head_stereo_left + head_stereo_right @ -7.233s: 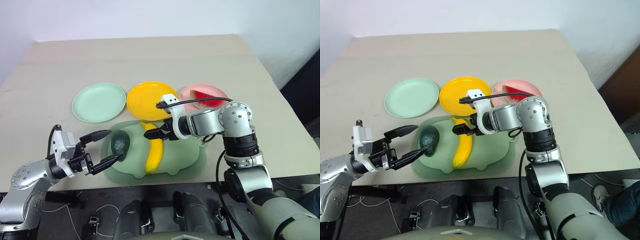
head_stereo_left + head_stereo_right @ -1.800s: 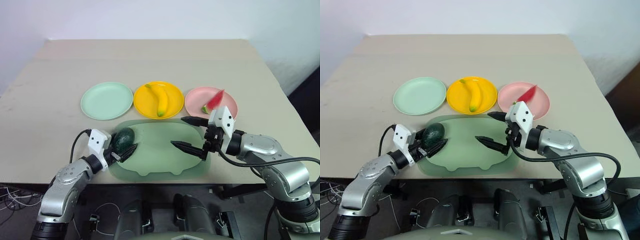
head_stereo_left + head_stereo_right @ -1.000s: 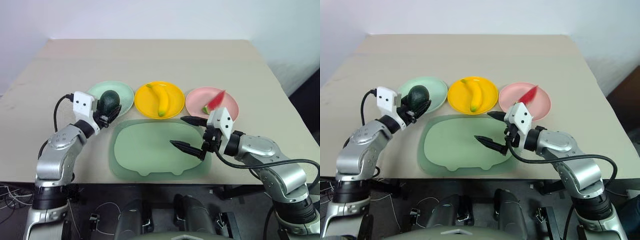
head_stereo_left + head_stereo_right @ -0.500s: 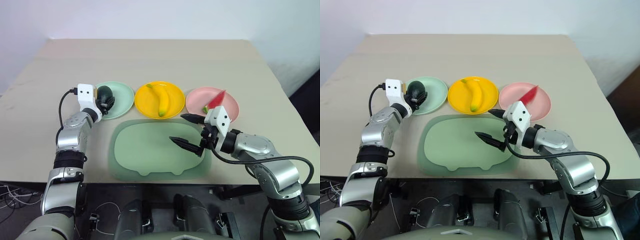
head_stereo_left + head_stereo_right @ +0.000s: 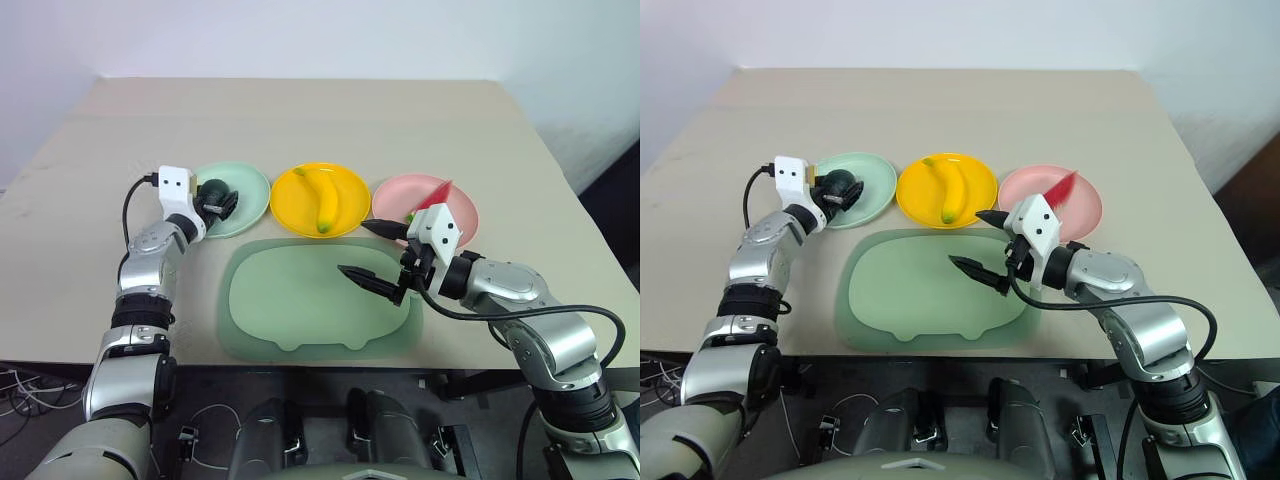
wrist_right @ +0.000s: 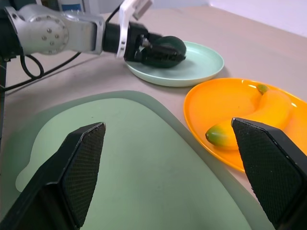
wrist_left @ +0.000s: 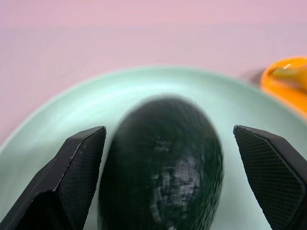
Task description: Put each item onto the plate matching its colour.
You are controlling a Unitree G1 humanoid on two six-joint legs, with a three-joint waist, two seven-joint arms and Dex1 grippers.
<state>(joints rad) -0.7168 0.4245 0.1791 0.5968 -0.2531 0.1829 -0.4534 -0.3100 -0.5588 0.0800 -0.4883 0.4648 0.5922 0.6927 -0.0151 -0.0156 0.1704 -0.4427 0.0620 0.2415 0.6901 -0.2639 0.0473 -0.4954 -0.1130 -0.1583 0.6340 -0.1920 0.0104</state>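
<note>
The dark green avocado (image 7: 163,163) lies on the mint green plate (image 5: 250,190), between the spread fingers of my left gripper (image 5: 222,203), which is open. A gap shows beside the avocado in the left wrist view. The yellow banana (image 5: 322,197) rests on the yellow plate (image 5: 300,210). The red watermelon wedge (image 5: 432,195) stands on the pink plate (image 5: 455,222). My right gripper (image 5: 353,249) hovers open over the right part of the pig-shaped tray, with nothing between its fingers.
The large translucent green pig-shaped tray (image 5: 300,310) lies in front of the three plates, near the table's front edge. Bare tan tabletop (image 5: 300,110) stretches behind the plates.
My left arm carried the avocado from the tray's edge forward over the mint green plate, then its gripper opened and let the avocado go. The right gripper moved up.
</note>
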